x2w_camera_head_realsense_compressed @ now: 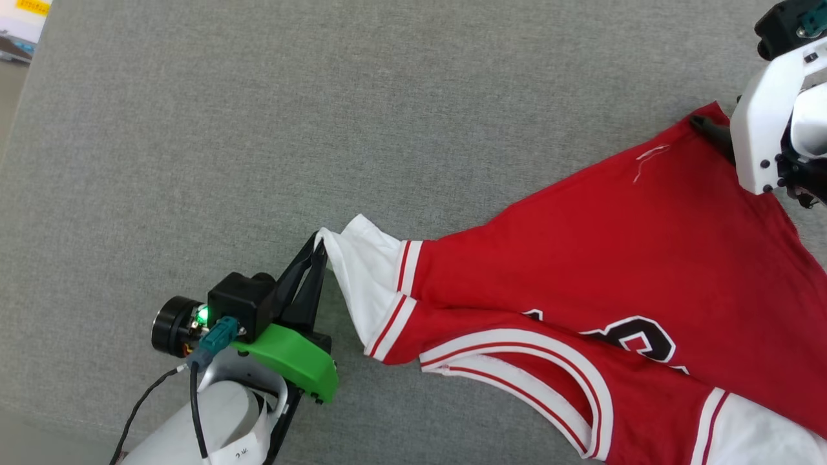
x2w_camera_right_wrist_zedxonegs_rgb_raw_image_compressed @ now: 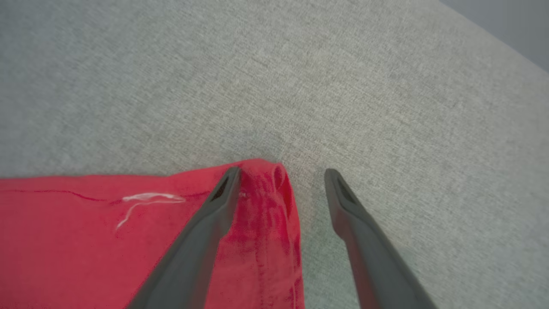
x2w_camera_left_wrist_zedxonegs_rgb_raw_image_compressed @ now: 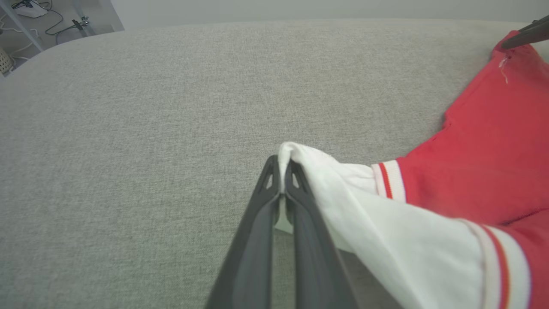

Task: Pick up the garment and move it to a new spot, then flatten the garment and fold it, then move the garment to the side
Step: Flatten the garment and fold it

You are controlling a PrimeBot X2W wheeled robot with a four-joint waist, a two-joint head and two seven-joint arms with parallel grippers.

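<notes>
Garment (x2w_camera_head_realsense_compressed: 581, 258): judged thin, soft, light, limp; spread half-flat on grey padded surface (x2w_camera_head_realsense_compressed: 258, 97). Best taken by corners and hems. White sleeve tip pinched in closed left gripper (x2w_camera_head_realsense_compressed: 318, 248). Right gripper (x2w_camera_right_wrist_zedxonegs_rgb_raw_image_compressed: 282, 171) parted wide, astride red hem corner, not gripping.

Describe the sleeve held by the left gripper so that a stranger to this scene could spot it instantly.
A red garment lies across the grey cloth surface. The sleeve is the white one at the garment's left end. Unlike the other white sleeve at the head view's lower right, its tip is pinched in the left gripper.
</notes>
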